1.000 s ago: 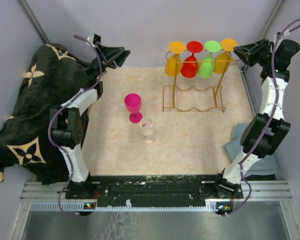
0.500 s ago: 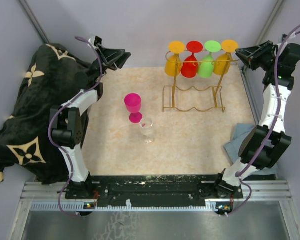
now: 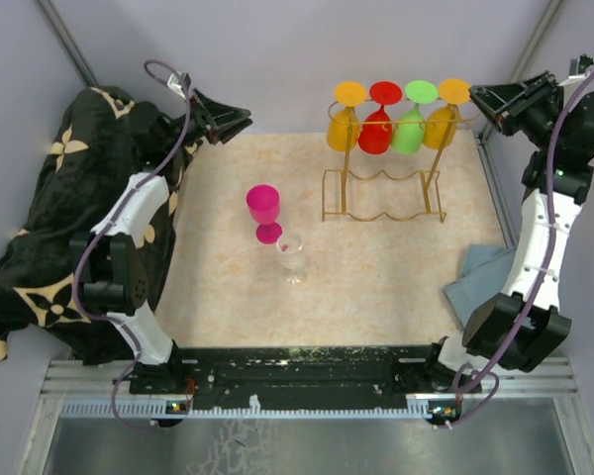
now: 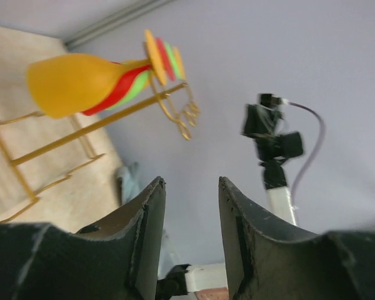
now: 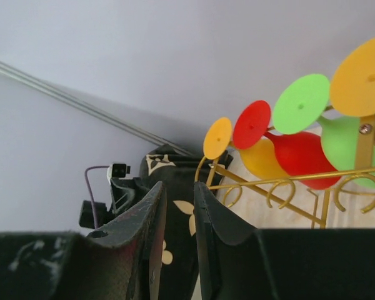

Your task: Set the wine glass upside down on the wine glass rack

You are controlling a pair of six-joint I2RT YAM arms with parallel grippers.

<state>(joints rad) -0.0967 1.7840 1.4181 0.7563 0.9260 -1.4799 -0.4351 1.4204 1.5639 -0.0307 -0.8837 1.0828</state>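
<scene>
Both arms have been drawn back over the last second. The right pincer [image 3: 480, 96] has been carried up and to the right, away from the rack [image 3: 384, 183], and the left arm has been straightened, with the left pincer [image 3: 240, 116] lowered slightly. Nothing else has been moved.

Four glasses are hung upside down on the rack's top rails, feet uppermost: a left orange glass [image 3: 343, 127], a red glass [image 3: 376, 130], a green glass [image 3: 410, 132] and a right orange glass [image 3: 440, 124]. The right orange glass is nearest the right pincer but is not touched by it.

A pink glass [image 3: 263, 211] and a clear glass [image 3: 291, 255] are stood upright on the bench [image 3: 376, 287], close together, in front and to the left of the rack.

Only a narrow slit is seen between the fingers of the right pincer, and a slightly wider gap at the left; nothing is held in either.

A black patterned cloth [image 3: 49, 218] is draped at the left, and a grey cloth [image 3: 475, 279] lies at the right edge.
</scene>
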